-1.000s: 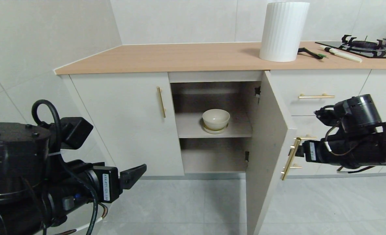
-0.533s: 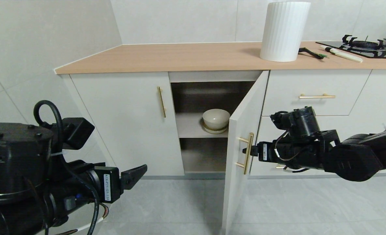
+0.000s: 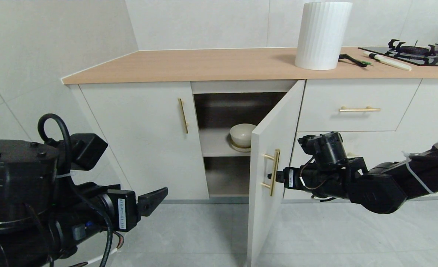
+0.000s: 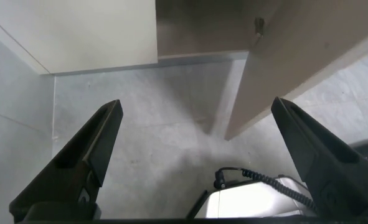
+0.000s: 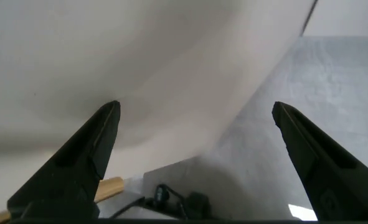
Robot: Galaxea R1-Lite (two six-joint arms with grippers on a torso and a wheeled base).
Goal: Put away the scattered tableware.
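Left claw [image 4: 196, 102] is nearest, low at the robot's left over the grey tiled floor [image 3: 204, 230]. Its fingers are spread wide with nothing between them. It looks parked, out of the door's swing.

Right claw [image 5: 195, 106] is farther in, at the outer face of the cabinet door [image 3: 271, 148], right by the gold handle [image 3: 274, 171]. Its fingers are wide apart and grip nothing. The handle sits just beside them, but I cannot tell whether they touch it. Door stands about half open, angled across the opening. Judging by the flat approach to the outer face, the claw is there to push the door shut, not pull it.

Behind the door edge, the bowl [image 3: 243, 134] sits upright on a small plate [image 3: 239, 148] on the middle shelf [image 3: 219, 142], partly hidden by the door. It looks stowed, so closing up reads as the step in hand. The lower compartment is dark. The neighbouring left door [image 3: 141, 137] is shut.

Above is the wood-tone bench [image 3: 204, 65]. It carries a tall white ribbed container [image 3: 322, 35] and, beside it, a black-handled tool [image 3: 352, 60] and a white-handled utensil [image 3: 387, 61]. These may be tableware left to put away. A gas hob [image 3: 415, 50] is at the far right and a drawer [image 3: 359, 109] below it. The pale tiled wall [image 3: 204, 22] is behind.
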